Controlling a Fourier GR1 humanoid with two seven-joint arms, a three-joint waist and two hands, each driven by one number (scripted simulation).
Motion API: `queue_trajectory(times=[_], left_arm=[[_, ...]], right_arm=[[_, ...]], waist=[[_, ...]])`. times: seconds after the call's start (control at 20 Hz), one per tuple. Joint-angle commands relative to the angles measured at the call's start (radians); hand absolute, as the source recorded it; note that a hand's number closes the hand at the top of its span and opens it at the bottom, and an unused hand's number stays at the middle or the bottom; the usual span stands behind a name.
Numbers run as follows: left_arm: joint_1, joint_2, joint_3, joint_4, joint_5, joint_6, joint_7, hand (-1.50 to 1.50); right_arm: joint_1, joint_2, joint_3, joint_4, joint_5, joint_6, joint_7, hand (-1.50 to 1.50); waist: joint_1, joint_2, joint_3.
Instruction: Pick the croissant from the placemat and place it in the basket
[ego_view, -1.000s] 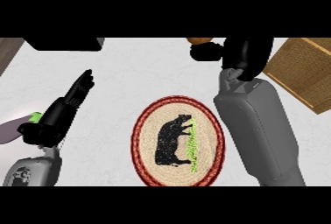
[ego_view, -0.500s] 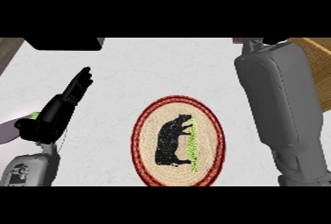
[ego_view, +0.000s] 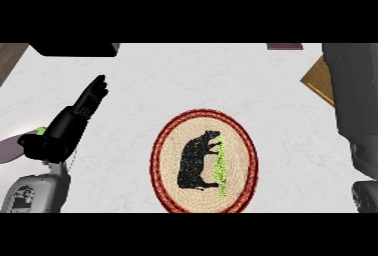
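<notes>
On the right side of the counter (ego_view: 184, 80) the right forearm (ego_view: 353, 100) runs up along the edge of the view. The right hand itself is out of sight past the top, so I cannot tell whether it is clenched or released, or whether it carries anything. No croissant shows anywhere. The placemat (ego_view: 159, 150) bears only its black animal figure (ego_view: 196, 162) and a green strip (ego_view: 218, 167), so I judge the pastry is with the unseen hand or otherwise hidden. A brown wooden corner just beside the forearm looks like the basket (ego_view: 319, 82).

My worry is the placing. The forearm covers most of the basket from here. If the hand lets go short of the rim or over its edge, the croissant could land on the counter instead of inside. A low sweep of the arm might also nudge the basket itself.

The left hand (ego_view: 77, 112) rests at the left, fingers straight and holding nothing, well apart from the placemat. Behind it at the left edge lies a pale dish (ego_view: 6, 147). A dark block (ego_view: 74, 48) sits at the far left of the counter, and a dark red slab (ego_view: 284, 46) shows near the top right. That slab is the one thing near the basket, though I cannot tell whether it would get in the way.
</notes>
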Motion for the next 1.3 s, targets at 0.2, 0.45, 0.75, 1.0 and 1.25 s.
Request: queue_trajectory(times=[0.2,0.45,0.75,1.0,1.25], left_arm=[[0.015,0.009,0.004,-0.041,0.008,-0.012,0.013,0.00],[0.070,-0.002,0.005,-0.019,-0.015,0.003,-0.046,0.00],[0.076,0.004,0.006,-0.051,0.004,-0.021,-0.021,0.00],[0.008,0.006,0.025,0.038,-0.011,-0.007,-0.052,0.00],[0.090,0.009,0.006,-0.086,-0.001,-0.027,-0.005,0.00]], right_arm=[[-0.056,-0.159,-0.122,0.210,-0.025,-0.147,-0.080,1.50],[-0.015,-0.204,-0.155,0.238,-0.101,-0.122,-0.132,1.50],[0.146,-0.222,-0.208,0.253,-0.229,-0.204,-0.321,1.50],[0.127,-0.274,-0.207,0.360,-0.216,-0.290,-0.377,1.50],[0.173,-0.331,-0.235,0.456,-0.271,-0.342,-0.535,1.50]], waist=[[0.009,0.001,0.000],[-0.002,-0.003,0.000],[-0.007,-0.004,0.001],[-0.005,-0.001,0.000],[0.005,0.000,0.001]])
